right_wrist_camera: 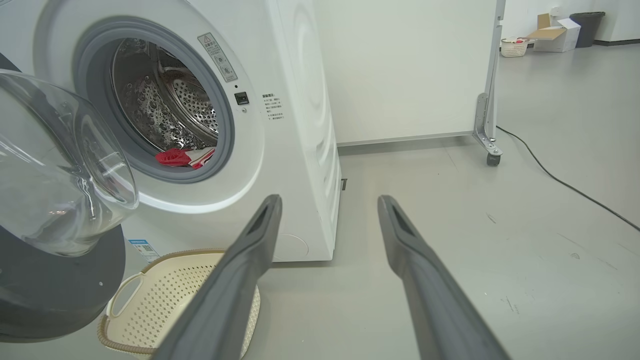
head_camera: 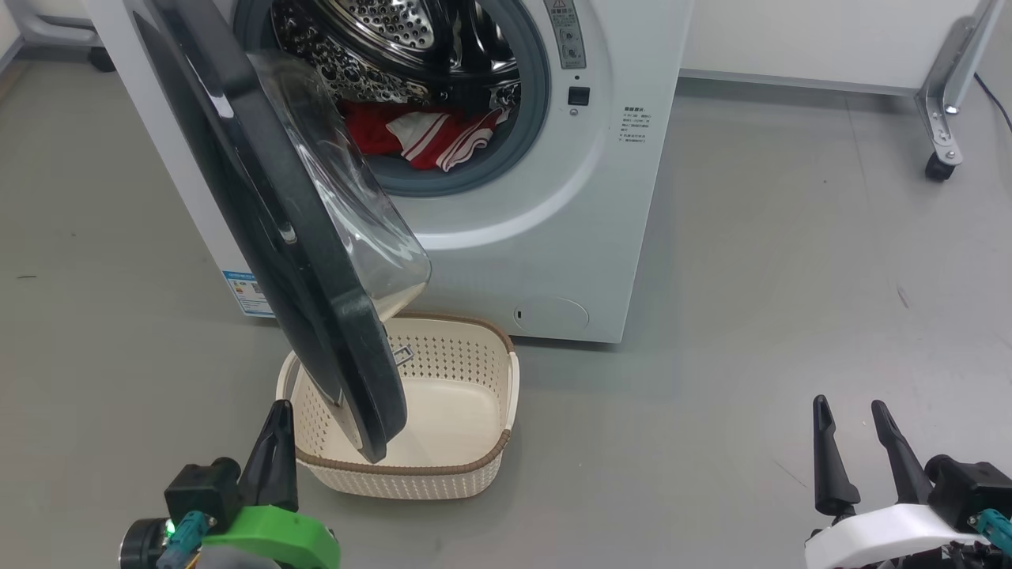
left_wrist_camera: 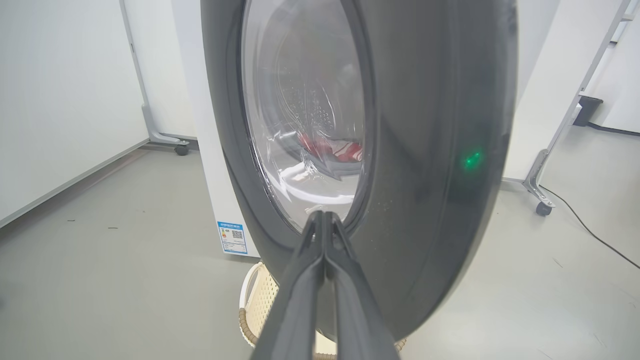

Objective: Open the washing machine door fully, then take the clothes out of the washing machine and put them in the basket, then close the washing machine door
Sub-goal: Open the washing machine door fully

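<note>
Red clothes (head_camera: 431,136) lie in the washing machine (head_camera: 553,229) — wrist view shows left gripper (left_wrist_camera: 324,215) pinched together, right gripper (head_camera: 847,403) splayed.

floor (head_camera: 791,332): grey, smooth, lightly scuffed. standing on it: white washing machine (head_camera: 553,237), at the floor's far side. cream basket (head_camera: 427,480) with brown rim, upright, just before the machine's front. metal caster leg (head_camera: 941,130) of a white panel, right of the machine. black cable (right_wrist_camera: 565,184), lying loose near that leg.
</note>
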You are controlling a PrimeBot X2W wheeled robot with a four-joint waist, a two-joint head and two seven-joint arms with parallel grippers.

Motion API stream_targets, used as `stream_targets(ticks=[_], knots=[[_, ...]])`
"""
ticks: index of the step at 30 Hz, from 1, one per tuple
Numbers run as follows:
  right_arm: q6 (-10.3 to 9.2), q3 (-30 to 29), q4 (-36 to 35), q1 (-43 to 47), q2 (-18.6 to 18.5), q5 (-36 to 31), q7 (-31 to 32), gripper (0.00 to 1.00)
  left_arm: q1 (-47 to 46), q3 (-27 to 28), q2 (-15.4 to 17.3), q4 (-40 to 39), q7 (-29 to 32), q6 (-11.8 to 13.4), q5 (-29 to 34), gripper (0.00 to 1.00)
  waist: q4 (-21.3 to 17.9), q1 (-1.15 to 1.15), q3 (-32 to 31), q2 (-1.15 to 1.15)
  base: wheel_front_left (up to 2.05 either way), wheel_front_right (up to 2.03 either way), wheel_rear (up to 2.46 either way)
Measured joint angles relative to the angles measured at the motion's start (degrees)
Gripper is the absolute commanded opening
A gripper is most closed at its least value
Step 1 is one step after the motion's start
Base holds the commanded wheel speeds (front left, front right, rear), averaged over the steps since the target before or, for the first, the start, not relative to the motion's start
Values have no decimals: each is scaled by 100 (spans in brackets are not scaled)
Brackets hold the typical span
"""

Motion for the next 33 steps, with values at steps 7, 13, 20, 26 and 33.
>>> stream_targets(ticks=[7,13,20,26,33], knots=[[7,-9,26,2,37,-49,0,100,-8,99,-1,-183,0,-1,1,0,16,0,-12,0,0,0,0],[56,-26,58,3,83,-57,0,100,-143,355,-4,-580,1,-7,56,0,31,0,-42,0,0,0,0],[101,-25,101,3,152,-122,0,100,-513,609,-2,-1081,0,-52,169,0,32,0,-91,0,0,0,0],[108,-26,144,3,182,-174,0,100,-850,690,41,-1491,-1,-78,298,0,20,0,-125,0,0,0,0],[155,-25,175,3,214,-202,0,100,-1204,672,87,-1815,-32,-156,357,0,-9,0,-144,0,0,0,0]])
